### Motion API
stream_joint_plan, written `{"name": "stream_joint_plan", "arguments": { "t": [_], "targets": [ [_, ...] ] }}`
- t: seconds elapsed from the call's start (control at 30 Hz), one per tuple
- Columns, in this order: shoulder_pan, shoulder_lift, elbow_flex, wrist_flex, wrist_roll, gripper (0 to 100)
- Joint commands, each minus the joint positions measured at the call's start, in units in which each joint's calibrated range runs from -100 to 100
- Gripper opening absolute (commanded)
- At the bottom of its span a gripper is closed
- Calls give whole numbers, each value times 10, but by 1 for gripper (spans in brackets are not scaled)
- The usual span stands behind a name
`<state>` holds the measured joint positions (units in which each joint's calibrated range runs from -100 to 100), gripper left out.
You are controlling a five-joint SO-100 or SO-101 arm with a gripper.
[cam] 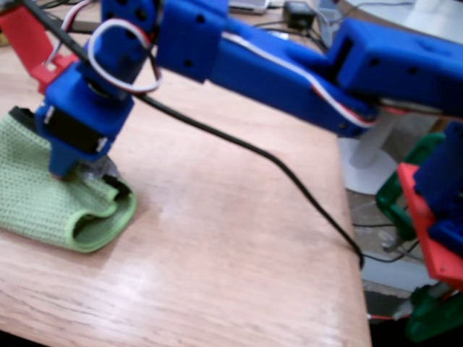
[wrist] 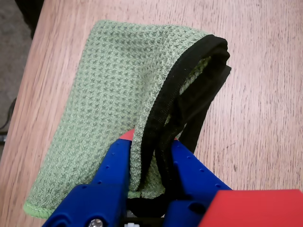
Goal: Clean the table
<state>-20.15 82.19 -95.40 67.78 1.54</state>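
Pinching a folded green cloth (wrist: 109, 94) by its black-trimmed edge, my hand (wrist: 150, 158) sits low over the wooden surface (cam: 239, 238), which fills both views beneath me.

Largest worry first: the surface ends close by. In the wrist view its edge runs just beside the cloth's left side, so I judge a wide sweep that way could drag the cloth off.

Next, a black cable (cam: 253, 153) trails from my arm across the surface and over its edge by my base; it could snag or get swept along as I wipe.

Smallest: I only hold a few bunched folds between my fingers (wrist: 113, 165), and friction against the wood may tug them loose.
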Motion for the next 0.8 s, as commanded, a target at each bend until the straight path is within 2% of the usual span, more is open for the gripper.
{"name": "stream_joint_plan", "arguments": {
  "t": [0.0, 0.33, 0.77],
  "targets": [
    [-7, 33, -2, -7, -1, 0],
    [19, 72, 3, -7, 4, 0],
    [565, 73, 24, 15, 6, 0]
  ]
}}
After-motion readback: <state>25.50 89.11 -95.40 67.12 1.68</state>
